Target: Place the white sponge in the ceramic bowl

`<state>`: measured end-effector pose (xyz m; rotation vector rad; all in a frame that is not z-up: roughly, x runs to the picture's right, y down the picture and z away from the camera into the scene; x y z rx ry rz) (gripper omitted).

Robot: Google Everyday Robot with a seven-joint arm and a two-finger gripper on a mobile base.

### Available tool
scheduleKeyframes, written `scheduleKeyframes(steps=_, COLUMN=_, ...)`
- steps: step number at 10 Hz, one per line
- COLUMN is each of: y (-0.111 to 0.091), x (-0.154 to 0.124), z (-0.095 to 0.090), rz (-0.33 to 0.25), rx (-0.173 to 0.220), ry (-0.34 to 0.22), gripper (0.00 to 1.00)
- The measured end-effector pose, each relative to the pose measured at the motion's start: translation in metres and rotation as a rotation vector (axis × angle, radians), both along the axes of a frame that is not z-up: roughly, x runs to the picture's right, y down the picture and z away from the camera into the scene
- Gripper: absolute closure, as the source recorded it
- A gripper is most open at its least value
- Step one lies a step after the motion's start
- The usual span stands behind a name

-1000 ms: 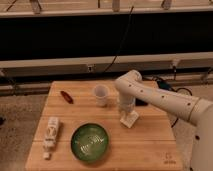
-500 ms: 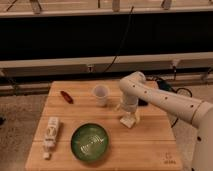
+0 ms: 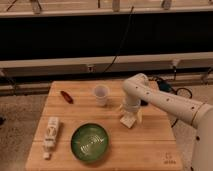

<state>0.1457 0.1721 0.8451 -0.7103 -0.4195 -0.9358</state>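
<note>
In the camera view, the ceramic bowl (image 3: 90, 142) is seen near the front edge of the wooden table (image 3: 150, 147), open side up and with nothing in it, so the task is judged not yet done. The white sponge (image 3: 127, 122) is found to the right of the bowl and a little behind it, apart from its rim, apparently resting on the tabletop. The gripper (image 3: 131, 115) is held straight down over the sponge, right of the bowl, the arm being bent steeply so that the block can be approached from above. It seems to be at the sponge, but the block is not yet clasped. The step in hand is judged to be the pick-up, after which a short carry leftward and forward to the bowl would be needed. A white cup (image 3: 101, 94) is stood behind the bowl, a red object (image 3: 66, 96) behind it to the left, and a long white bottle just left of it. All three lie off the sponge's likely path to the bowl.
</note>
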Motion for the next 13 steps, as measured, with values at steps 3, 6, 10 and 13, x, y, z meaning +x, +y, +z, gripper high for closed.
scheduleKeyframes(steps=3, y=0.004, x=0.004, z=0.004, rz=-0.025, rx=-0.013, ry=0.012, gripper=0.59)
scheduleKeyframes(steps=6, y=0.008, x=0.004, z=0.005, rz=-0.050, rx=-0.020, ry=0.011, gripper=0.88)
scheduleKeyframes(steps=10, y=-0.007, x=-0.008, z=-0.028, rz=-0.081, rx=-0.007, ry=0.002, gripper=1.00)
scheduleKeyframes(steps=13, y=-0.010, x=-0.020, z=-0.050, rz=-0.118, rx=-0.001, ry=-0.007, gripper=1.00)
